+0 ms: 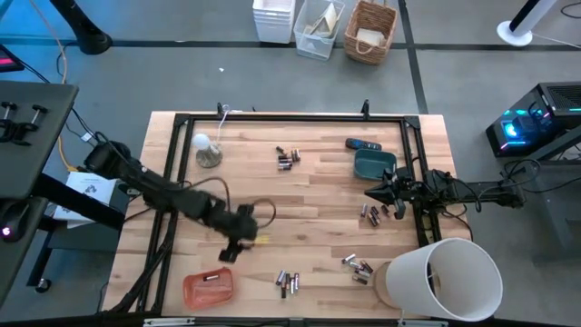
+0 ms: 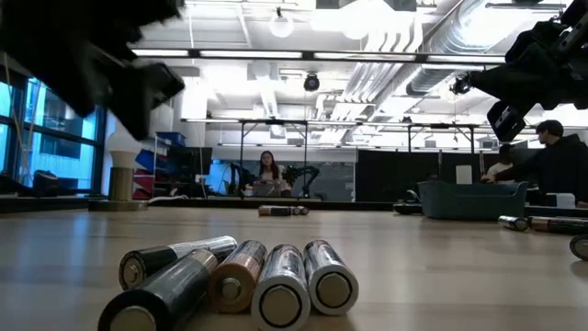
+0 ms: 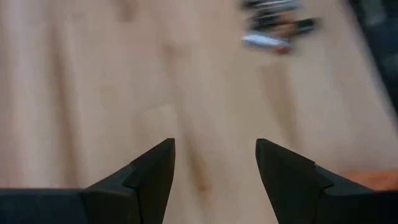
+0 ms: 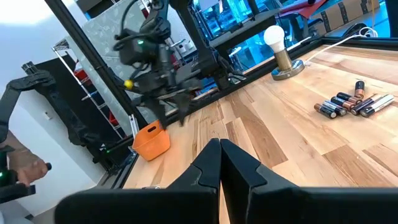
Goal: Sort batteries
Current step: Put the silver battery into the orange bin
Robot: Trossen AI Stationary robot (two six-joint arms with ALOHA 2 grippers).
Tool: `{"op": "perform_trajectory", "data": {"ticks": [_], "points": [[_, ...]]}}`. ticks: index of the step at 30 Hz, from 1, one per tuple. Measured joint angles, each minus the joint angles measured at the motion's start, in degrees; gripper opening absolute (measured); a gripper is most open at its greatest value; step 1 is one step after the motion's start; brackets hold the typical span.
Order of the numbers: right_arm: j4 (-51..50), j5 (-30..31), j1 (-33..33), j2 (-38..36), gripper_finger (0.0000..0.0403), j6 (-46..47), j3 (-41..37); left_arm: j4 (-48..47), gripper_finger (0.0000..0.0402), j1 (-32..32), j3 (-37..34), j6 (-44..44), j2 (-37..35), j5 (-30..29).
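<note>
**Ana:** Where are the batteries?

**Ben:** They lie in little heaps on the wooden table (image 1: 309,195). One heap (image 1: 288,159) is at the far side, near the middle. One heap (image 1: 288,282) is at the near edge, and from table height it is five cells lying side by side (image 2: 248,280). Another heap (image 1: 357,265) is near the right, just beside the big white tube (image 1: 442,278). A last heap (image 1: 372,213) is on the right, close to the right gripper (image 1: 374,192).

**Ana:** What is the left gripper (image 1: 232,251) doing?

**Ben:** It hangs over the near left part of the table, next to the orange tray (image 1: 208,287). Its two fingers (image 3: 152,174) are spread wide apart. Nothing is between them, only bare wood.

**Ana:** And the right one?

**Ben:** It sits at the right side, just near the dark green bin (image 1: 373,164). Its fingers (image 4: 208,165) are pressed together and hold nothing.

**Ana:** What else is there?

**Ben:** A lamp with a white bulb (image 1: 205,147) stands at the far left. A dark blue remote (image 1: 363,144) lies on the far side of the green bin. People (image 2: 268,171) sit in the room behind the table.
</note>
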Motion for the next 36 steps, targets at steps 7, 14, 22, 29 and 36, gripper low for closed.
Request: {"op": "perform_trajectory", "data": {"ticks": [7, 14, 22, 29, 36], "points": [[0.00, 0.02, 0.00, 0.00, 0.0000, 0.00, 0.00, 7.50, 0.0215, -0.11, 0.59, 0.83, 2.12, 0.50], [0.00, 0.02, 0.01, 0.02, 0.0000, 0.00, -0.01, 7.60, 0.0215, 2.14, 6.64, -1.87, 6.83, 3.55], [-0.01, 0.02, 0.00, 0.02, 0.0000, 0.00, 0.00, -2.49, 0.0215, 2.59, 22.22, -16.52, 18.05, -0.40], [-0.02, 0.02, 0.01, 0.02, 0.0000, -0.01, -0.01, -8.51, 0.0215, 2.93, 33.47, -34.73, 28.10, 0.08], [-0.02, 0.03, 0.00, 0.02, 0.0000, 0.00, -0.02, -11.24, 0.0215, -3.77, 34.82, -48.56, 29.94, -3.57]]}}
